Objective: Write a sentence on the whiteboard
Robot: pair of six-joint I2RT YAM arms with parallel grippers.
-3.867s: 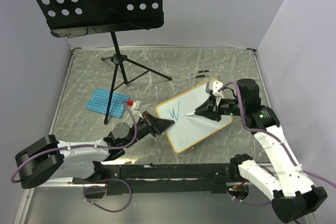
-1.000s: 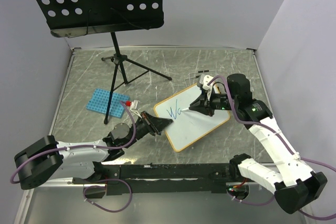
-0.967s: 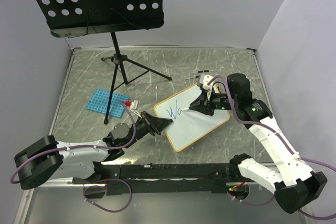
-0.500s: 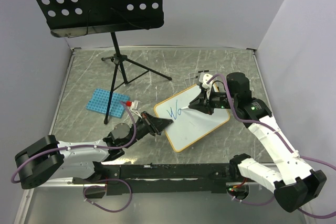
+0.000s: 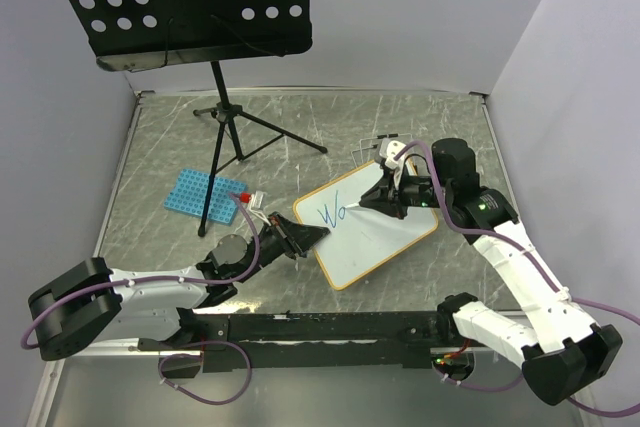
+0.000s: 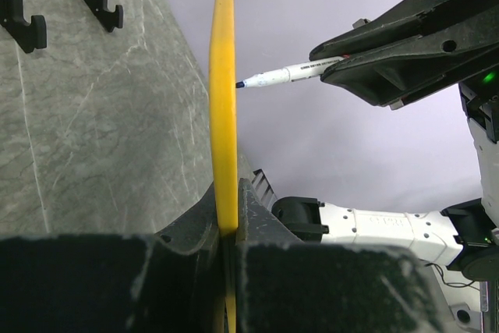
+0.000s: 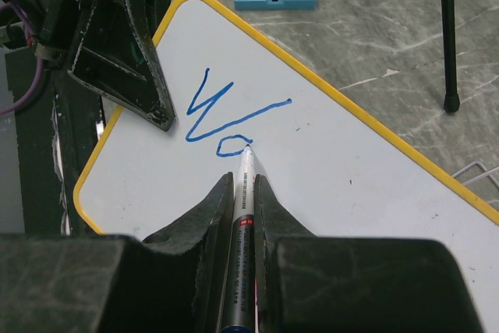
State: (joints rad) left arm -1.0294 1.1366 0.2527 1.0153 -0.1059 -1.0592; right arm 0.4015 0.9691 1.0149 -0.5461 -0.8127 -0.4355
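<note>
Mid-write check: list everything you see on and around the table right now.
whiteboard: one, white with yellow-orange frame, table centre
writing: two letters, blue, whiteboard's left part
marker: one, white barrel, tip at the writing
perforated rack: one, blue, left of the whiteboard
music stand: one, black, far left, on a tripod
table: one, grey marbled, under everything
left end effector: one, black, shut on the whiteboard's edge
right end effector: one, black, shut on the marker
</note>
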